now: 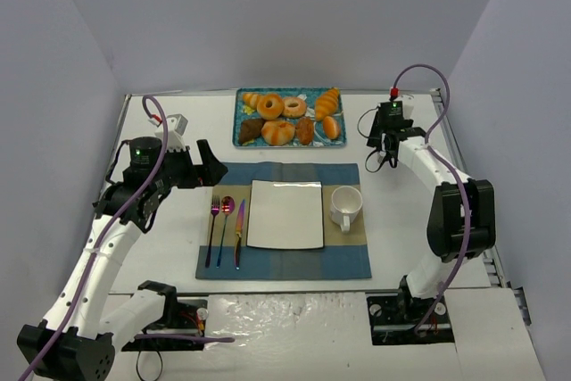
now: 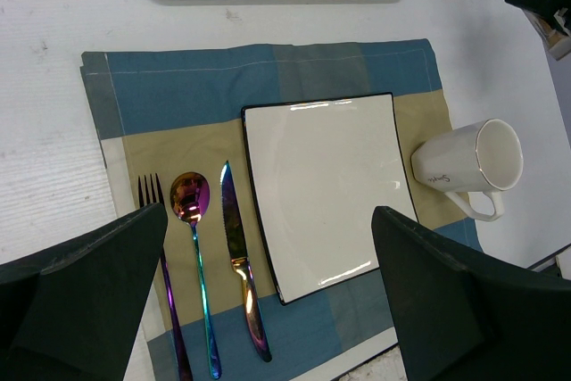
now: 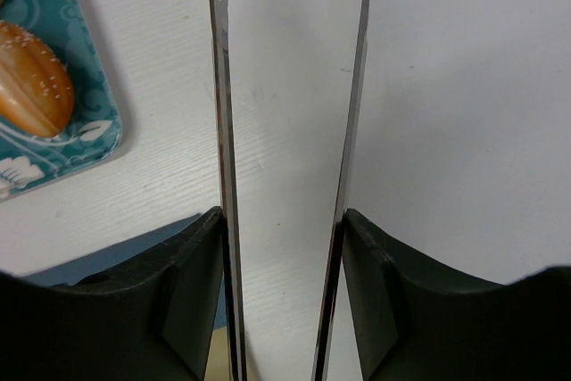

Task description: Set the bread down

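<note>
On the bench (image 1: 401,220), the patterned tray (image 1: 308,91) carries the bread (image 1: 331,128) at its near right corner. The left gripper (image 2: 268,220) is open and empty; the right gripper (image 3: 284,220) clamps metal tongs (image 3: 221,131), blades apart, beside that corner.

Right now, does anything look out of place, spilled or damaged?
Nothing stands out. The plate lies flat on the placemat, the cup stands upright beside it, the cutlery lies in a row, and the pastries all sit on the tray. No spills.
</note>
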